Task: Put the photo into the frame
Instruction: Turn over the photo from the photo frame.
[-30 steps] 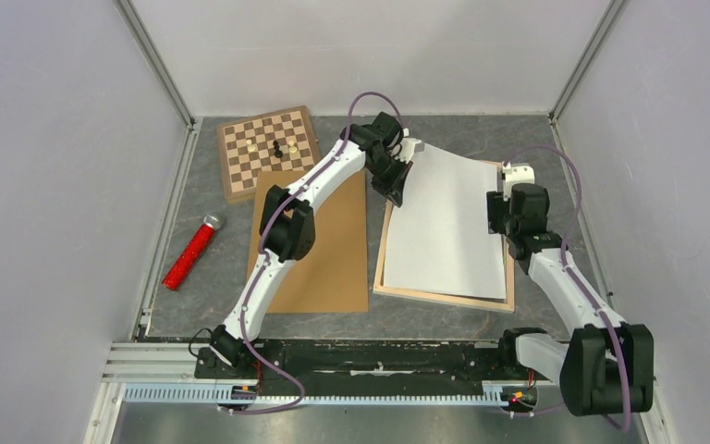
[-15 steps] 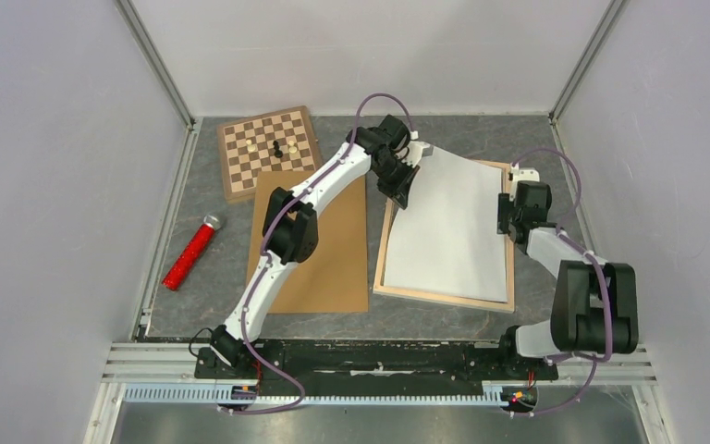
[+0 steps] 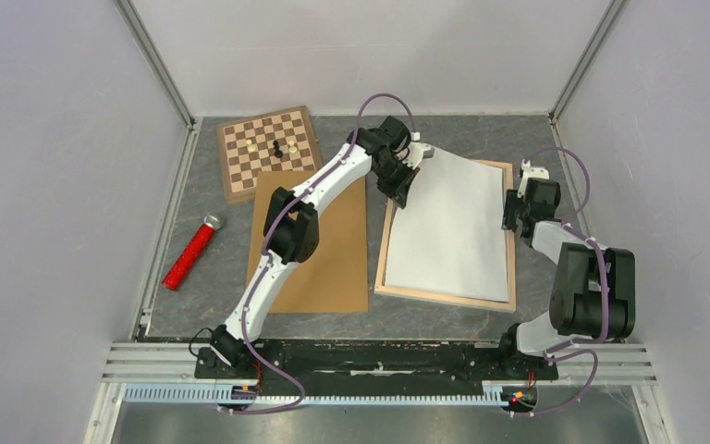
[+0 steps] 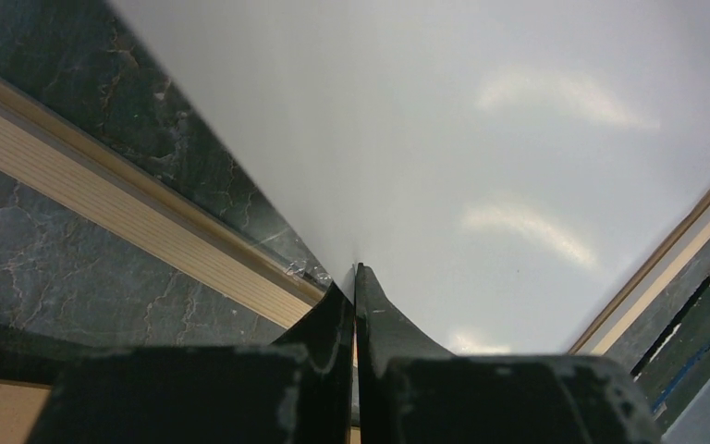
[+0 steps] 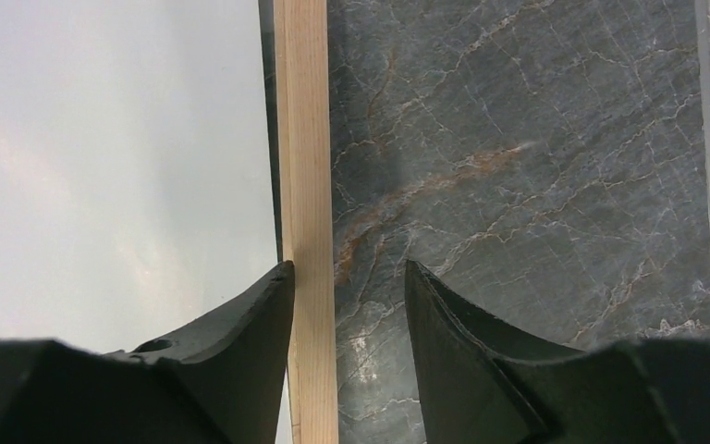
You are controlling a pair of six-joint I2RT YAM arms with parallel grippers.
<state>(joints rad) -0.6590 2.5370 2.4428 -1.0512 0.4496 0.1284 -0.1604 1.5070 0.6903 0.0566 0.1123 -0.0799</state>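
Photo lies back-up in frame, upper-left corner pinched by left end effector; right end effector spread over right bar. Risk: pinched corner creases or snags the bar.

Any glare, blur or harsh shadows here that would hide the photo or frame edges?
Left wrist: soft streaks of glare on the white back of the photo, its edges readable; left gripper slightly soft up close. Right wrist: sharp on the frame bar and table marbling; right gripper dark, little detail. Top external: even light, faint shadows, no blur.
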